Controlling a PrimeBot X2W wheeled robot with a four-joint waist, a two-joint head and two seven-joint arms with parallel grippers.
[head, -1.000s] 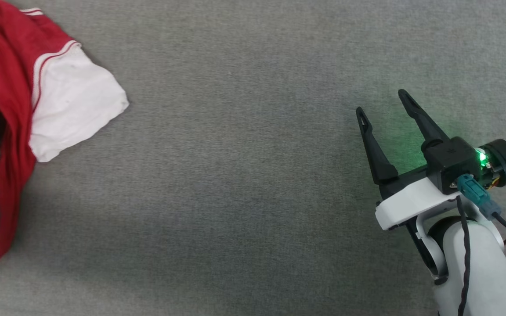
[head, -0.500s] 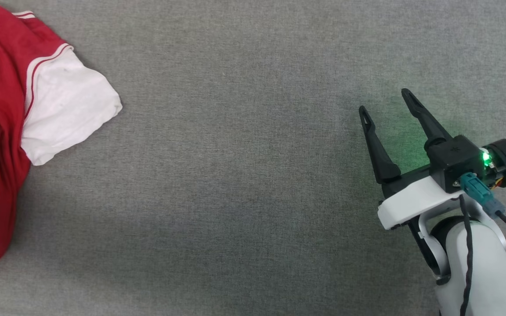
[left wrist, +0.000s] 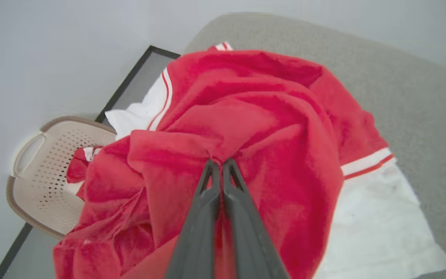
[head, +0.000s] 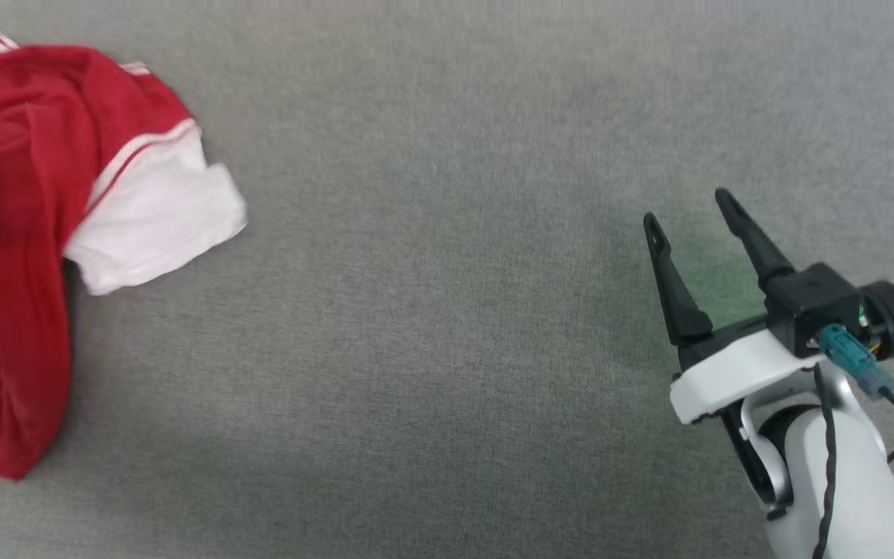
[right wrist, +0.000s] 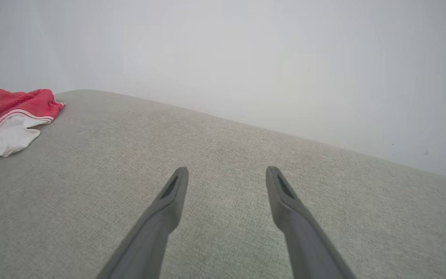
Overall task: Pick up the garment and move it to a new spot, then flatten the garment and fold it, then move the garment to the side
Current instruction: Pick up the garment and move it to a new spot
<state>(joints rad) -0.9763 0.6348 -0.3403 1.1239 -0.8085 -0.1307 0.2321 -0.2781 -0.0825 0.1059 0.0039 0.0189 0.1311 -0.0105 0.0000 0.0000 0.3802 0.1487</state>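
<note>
Far left, a pale basket (left wrist: 41, 162) sits past the edge of the surface (head: 447, 326), and a tail of the red shirt (left wrist: 269, 116) lies across it in the left wrist view. Whether they touch, I can't tell. That's the first worry: on a lift, that trailing cloth may catch on the basket's rim. The shirt is heaped at the left end of the grey surface, with one white sleeve (head: 160, 225) spread flat toward the middle. The left claw (left wrist: 218, 162) is clamped tight on a single raised fold of red at the crest of the heap. It's a thin pinch, and I'd say the weight of the bunched cloth could pull it free. Its fingers (left wrist: 203, 217) run straight into the fold, pressed together along their length. Across the bare middle, well apart from the shirt, the right claw (head: 687, 208) hovers over the surface, spread wide and holding nothing. It points up and slightly left, forearm (head: 843, 481) entering from the lower right corner, too far off to catch a slip.
</note>
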